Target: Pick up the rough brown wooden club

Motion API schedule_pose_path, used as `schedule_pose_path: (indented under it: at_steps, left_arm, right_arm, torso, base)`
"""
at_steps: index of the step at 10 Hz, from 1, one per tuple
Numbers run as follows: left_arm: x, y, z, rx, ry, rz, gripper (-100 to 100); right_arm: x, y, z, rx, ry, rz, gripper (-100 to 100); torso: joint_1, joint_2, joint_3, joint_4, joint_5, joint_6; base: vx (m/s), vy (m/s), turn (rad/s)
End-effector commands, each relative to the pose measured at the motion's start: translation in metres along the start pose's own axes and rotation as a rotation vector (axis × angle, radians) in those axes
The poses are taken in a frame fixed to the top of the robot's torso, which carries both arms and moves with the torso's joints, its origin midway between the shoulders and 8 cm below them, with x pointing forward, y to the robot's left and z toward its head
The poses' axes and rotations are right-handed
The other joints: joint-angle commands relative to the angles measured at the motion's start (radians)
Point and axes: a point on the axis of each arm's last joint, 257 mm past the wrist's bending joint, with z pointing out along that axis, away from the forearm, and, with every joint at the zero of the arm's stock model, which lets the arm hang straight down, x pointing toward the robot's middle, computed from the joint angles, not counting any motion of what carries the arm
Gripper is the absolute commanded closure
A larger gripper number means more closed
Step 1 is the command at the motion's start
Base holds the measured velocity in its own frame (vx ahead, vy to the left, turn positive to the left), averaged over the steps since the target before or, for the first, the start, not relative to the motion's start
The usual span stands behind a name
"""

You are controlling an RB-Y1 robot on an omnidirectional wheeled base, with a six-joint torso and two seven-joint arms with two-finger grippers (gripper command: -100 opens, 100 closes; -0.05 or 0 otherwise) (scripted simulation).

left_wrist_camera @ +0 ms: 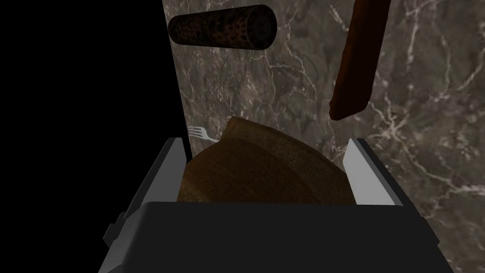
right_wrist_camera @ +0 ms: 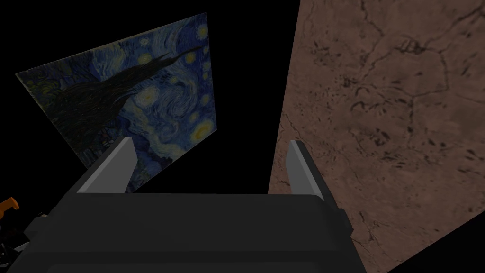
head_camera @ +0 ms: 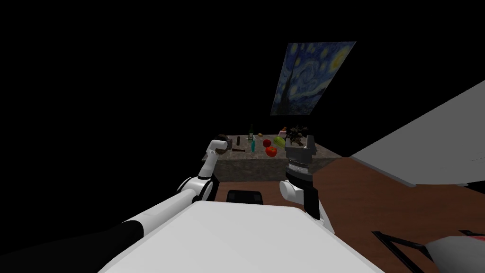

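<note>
Plainly, left claw (left_wrist_camera: 264, 141) gapes around a brown rounded lump (left_wrist_camera: 265, 175); club (left_wrist_camera: 355, 61) lies beyond; right claw (right_wrist_camera: 208, 147) open.

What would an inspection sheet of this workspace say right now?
Surface: dark marble tabletop.
Job's things: reddish-brown bar, likely the club, beyond the left gripper's open fingers.
Clutter: fork, patterned cylinder, brown rounded thing, bottle, red fruit.
Grippers: left open; right gripper open, raised.
Cables: nothing seen.
Surroundings: starry painting, brown floor, black area.
</note>
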Motion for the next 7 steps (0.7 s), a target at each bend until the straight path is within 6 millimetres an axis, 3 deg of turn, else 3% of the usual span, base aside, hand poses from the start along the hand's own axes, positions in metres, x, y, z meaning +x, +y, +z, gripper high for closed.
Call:
schedule_pose_path:
  at_steps: [1, 7]
  left_arm:
    - [0.000, 0.012, 0.004, -0.061, -0.005, -0.032, -100]
    - [-0.004, 0.052, 0.007, -0.241, -0.027, -0.086, -100]
  right_arm:
    - [0.000, 0.000, 0.000, 0.000, 0.000, 0.000, 0]
    - [0.000, 0.000, 0.000, 0.000, 0.000, 0.000, 0]
  torso:
    - [0.000, 0.000, 0.000, 0.000, 0.000, 0.000]
    - [0.000, -0.001, -0.001, 0.000, 0.000, 0.000]
  base:
    - [0.045, 0.001, -0.149]
    - [0.035, 0.005, -0.087]
